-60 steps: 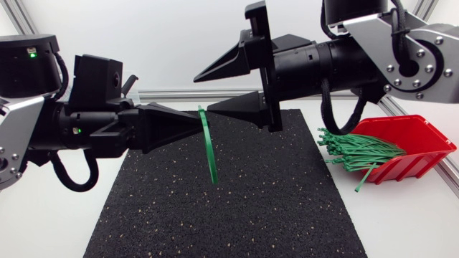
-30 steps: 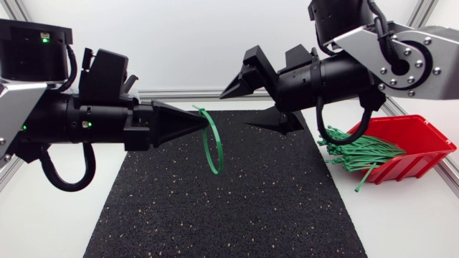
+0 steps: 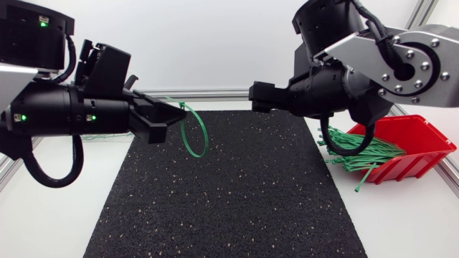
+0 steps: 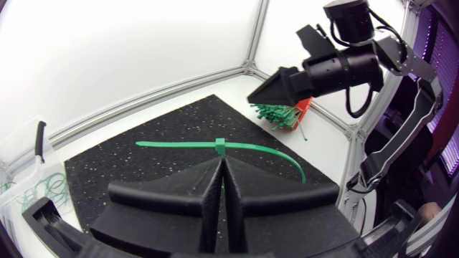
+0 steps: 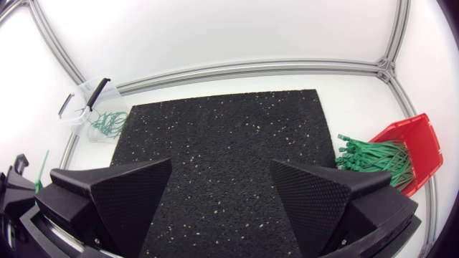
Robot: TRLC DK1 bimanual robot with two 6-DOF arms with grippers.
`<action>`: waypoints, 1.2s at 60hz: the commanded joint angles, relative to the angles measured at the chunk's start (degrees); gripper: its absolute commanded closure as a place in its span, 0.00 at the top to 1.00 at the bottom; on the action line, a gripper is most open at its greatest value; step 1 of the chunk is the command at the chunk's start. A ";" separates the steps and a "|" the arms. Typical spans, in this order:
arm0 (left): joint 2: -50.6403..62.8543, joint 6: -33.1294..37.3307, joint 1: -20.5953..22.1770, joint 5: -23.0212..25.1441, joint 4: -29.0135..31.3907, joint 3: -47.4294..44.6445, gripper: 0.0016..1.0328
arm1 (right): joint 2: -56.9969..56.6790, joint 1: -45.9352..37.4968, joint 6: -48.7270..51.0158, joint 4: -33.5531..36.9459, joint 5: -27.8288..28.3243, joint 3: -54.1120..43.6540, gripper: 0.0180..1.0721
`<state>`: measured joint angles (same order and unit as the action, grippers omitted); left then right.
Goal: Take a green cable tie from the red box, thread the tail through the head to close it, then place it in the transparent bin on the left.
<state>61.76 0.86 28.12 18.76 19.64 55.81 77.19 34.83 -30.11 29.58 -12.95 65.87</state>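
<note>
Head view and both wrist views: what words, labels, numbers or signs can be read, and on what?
None readable: no print shows on the red plastic box, the looped green cable tie, the black speckled mat or the clear plastic bin.

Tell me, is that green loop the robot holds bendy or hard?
Probably bendy but springy: the green loop holds a round shape though the left jaws pinch it at one spot only. Likely very light, being so thin. Pushed, it would probably flex, not snap.
</note>
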 commanded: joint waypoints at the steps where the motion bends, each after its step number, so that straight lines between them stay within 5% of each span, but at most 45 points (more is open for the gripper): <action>1: -0.94 2.48 -2.28 -3.38 0.75 2.81 0.03 | -1.78 -0.11 3.30 0.30 -2.08 -2.50 0.95; 11: 0.12 5.55 -9.66 -12.61 1.63 6.06 0.03 | -4.41 -2.40 5.15 0.30 -4.36 -3.82 0.95; 35: 12.42 10.83 -30.76 -18.76 -2.24 18.98 0.03 | -14.26 -4.33 9.98 0.39 -9.11 -8.47 0.95; 49: 25.69 11.00 -35.85 -22.54 -3.99 29.53 0.07 | -18.74 -5.74 11.39 0.48 -9.11 -11.99 0.95; 62: 40.72 9.51 -37.79 -24.30 6.82 46.58 0.07 | -21.20 -5.21 11.48 1.71 -10.17 -13.48 0.95; 68: 48.28 8.72 -37.79 -24.65 15.17 54.67 0.35 | -22.08 -4.77 11.48 2.23 -10.69 -14.01 0.95; 72: 52.50 8.45 -37.79 -25.71 19.56 58.80 0.71 | -22.61 -4.51 11.48 2.58 -10.87 -14.36 0.95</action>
<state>108.62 10.24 -9.37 -5.91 35.05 109.43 55.53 29.65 -19.40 31.46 -22.90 53.08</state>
